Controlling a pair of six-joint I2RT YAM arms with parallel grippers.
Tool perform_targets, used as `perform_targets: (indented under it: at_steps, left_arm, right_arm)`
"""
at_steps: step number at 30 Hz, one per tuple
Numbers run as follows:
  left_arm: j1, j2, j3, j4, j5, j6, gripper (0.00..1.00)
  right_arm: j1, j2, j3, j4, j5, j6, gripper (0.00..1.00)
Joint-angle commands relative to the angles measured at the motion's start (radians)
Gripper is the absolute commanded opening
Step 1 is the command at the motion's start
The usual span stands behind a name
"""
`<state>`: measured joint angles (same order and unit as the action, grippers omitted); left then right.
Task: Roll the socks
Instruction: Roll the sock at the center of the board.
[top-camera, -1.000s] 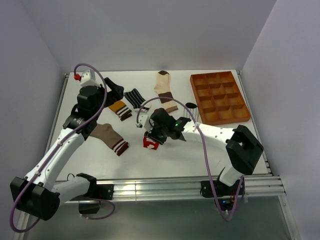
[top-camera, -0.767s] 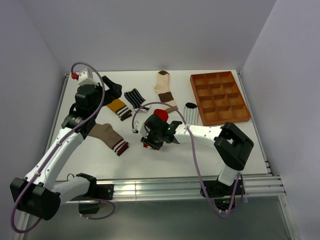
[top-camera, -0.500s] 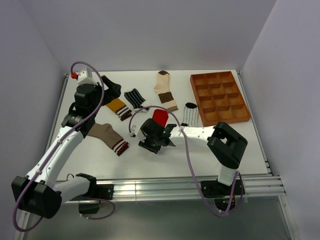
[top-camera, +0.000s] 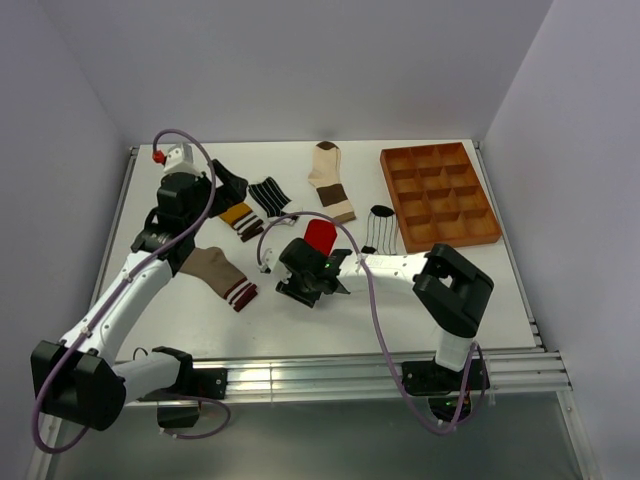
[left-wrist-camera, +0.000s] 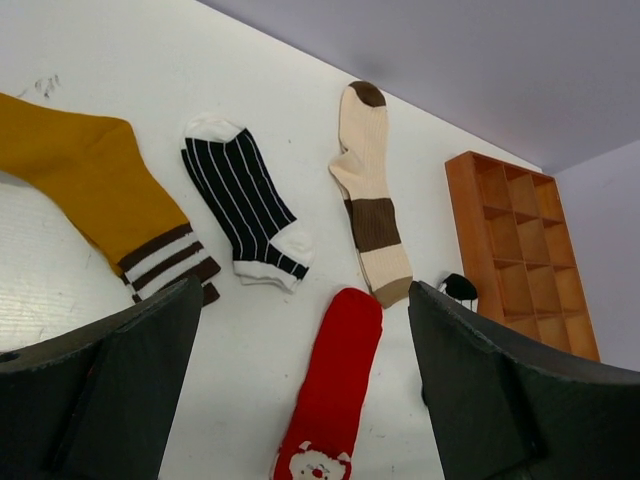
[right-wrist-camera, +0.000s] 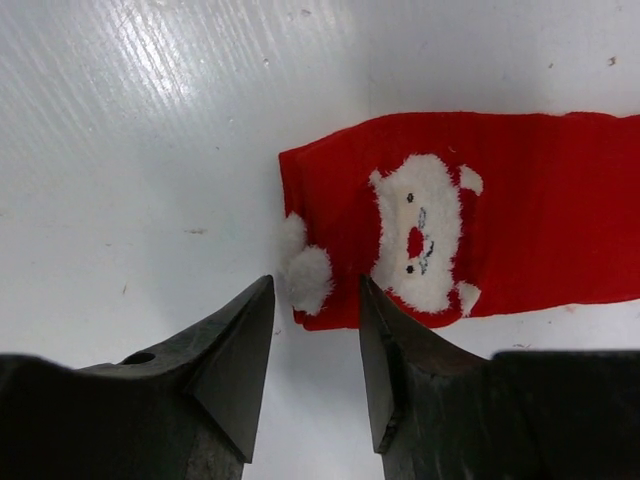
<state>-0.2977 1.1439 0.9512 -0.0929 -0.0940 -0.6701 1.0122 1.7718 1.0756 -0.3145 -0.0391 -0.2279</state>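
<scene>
Red Santa sock (right-wrist-camera: 500, 200) lies flat; right gripper (right-wrist-camera: 315, 290) parted over its end, empty; next pinch and roll; left gripper (left-wrist-camera: 305, 300) wide, empty.

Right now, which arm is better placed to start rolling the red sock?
Right. Its end effector hangs open directly over the red sock at its Santa-face end; the left end effector sits open, off by the mustard sock.
</scene>
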Motion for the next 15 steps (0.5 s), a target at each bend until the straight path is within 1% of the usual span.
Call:
perform_targets:
  at_steps: [1,6,11,12,13,14,15]
  left_arm:
    - [0.003,0.008,-0.015,0.070,0.033,-0.002,0.91]
    - [0.003,0.016,-0.031,0.084,0.045,-0.003,0.91]
    - [0.003,0.017,-0.061,0.084,0.048,-0.002,0.90]
    - [0.003,0.017,-0.068,0.113,0.046,0.000,0.90]
    - [0.003,0.016,-0.078,0.117,0.048,0.000,0.90]
    - [0.003,0.013,-0.086,0.125,0.050,0.001,0.90]
    - [0.003,0.014,-0.092,0.140,0.054,0.000,0.90]
  right_arm:
    - [0.006,0.012,0.015,0.048,0.038,-0.002,0.47]
    - [0.006,0.020,0.009,0.034,0.018,-0.008,0.50]
    - [0.006,0.037,-0.009,0.032,0.016,-0.019,0.49]
    - [0.006,0.037,-0.012,0.031,0.015,-0.024,0.49]
    - [0.006,0.032,-0.013,0.029,0.012,-0.028,0.43]
    - [0.005,0.029,-0.013,0.028,0.007,-0.033,0.39]
    - [0.003,0.025,-0.011,0.017,-0.020,-0.045,0.30]
